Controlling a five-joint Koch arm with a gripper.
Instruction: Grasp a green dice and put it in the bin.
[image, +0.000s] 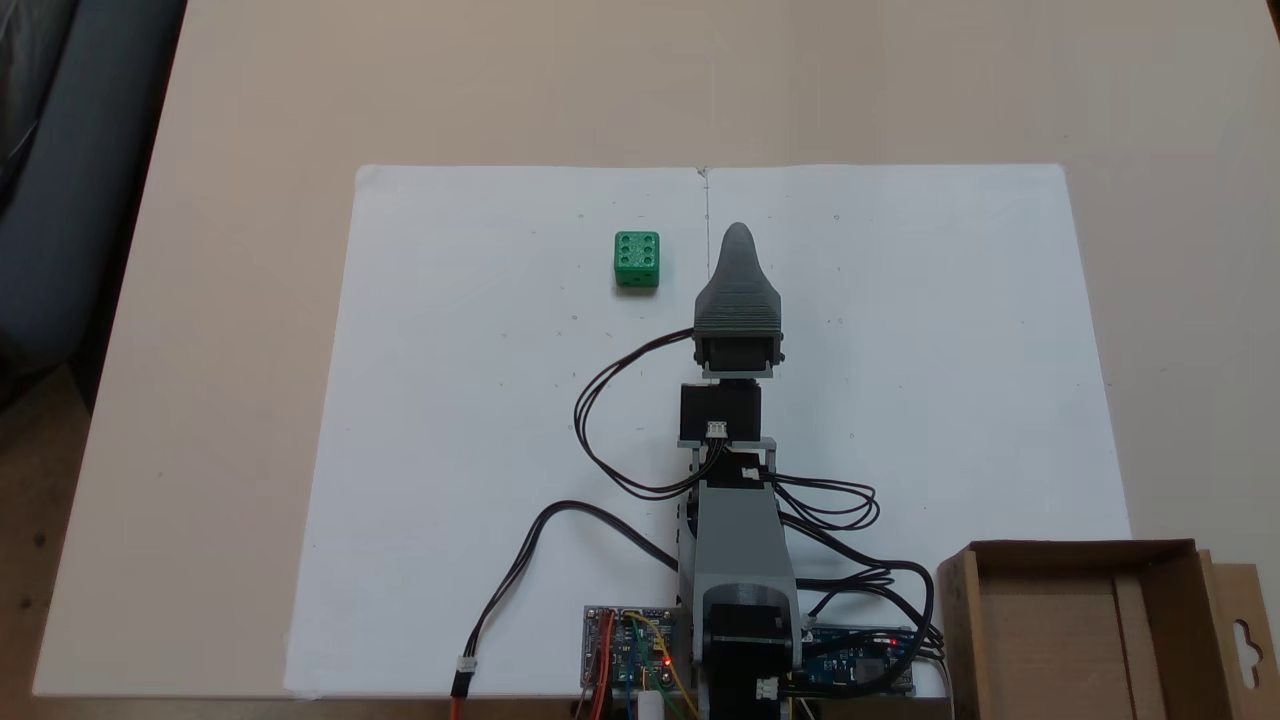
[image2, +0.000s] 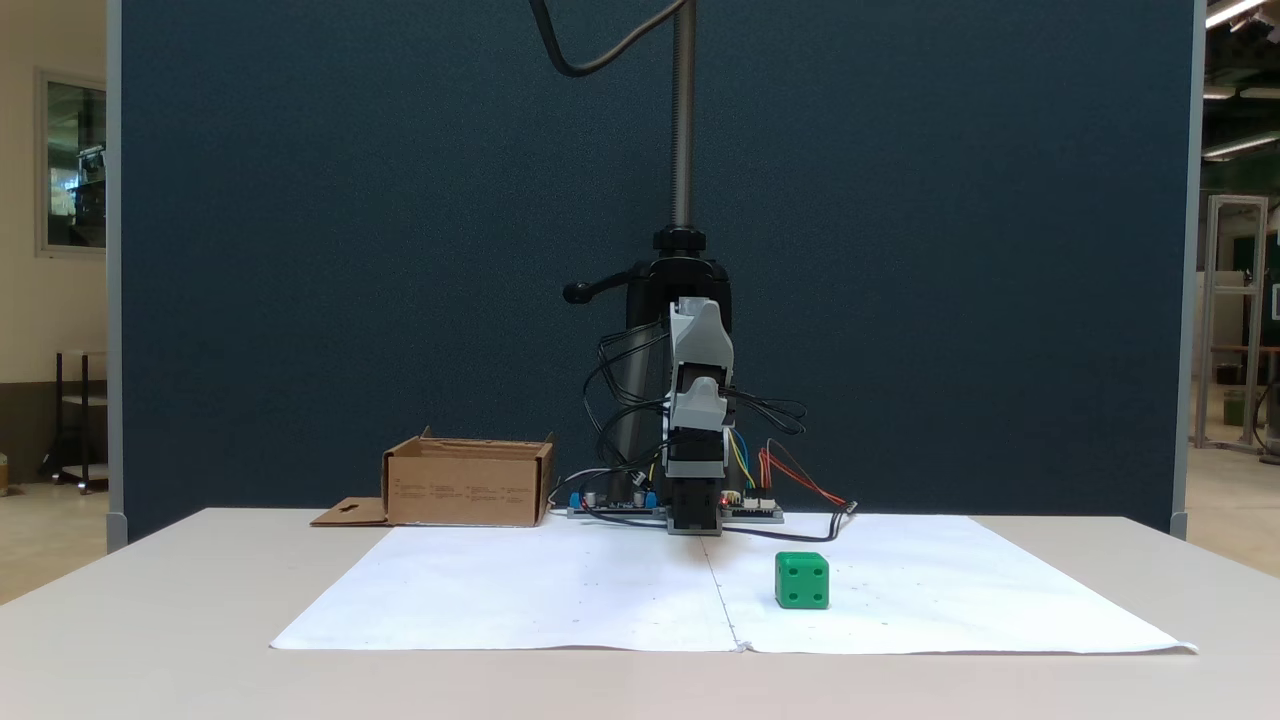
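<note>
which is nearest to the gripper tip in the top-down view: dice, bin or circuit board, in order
From the gripper:
1. Dice, just left of the tip, apart from it.
2. Circuit board, at the arm's base, bottom edge.
3. Bin, bottom right corner, farthest.

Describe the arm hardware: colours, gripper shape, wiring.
Grey printed links with black servo blocks. The gripper is dark grey, ribbed, tapering to a rounded tip. Black cables loop off the joints; orange, yellow and green wires run to the circuit boards at the base.
</note>
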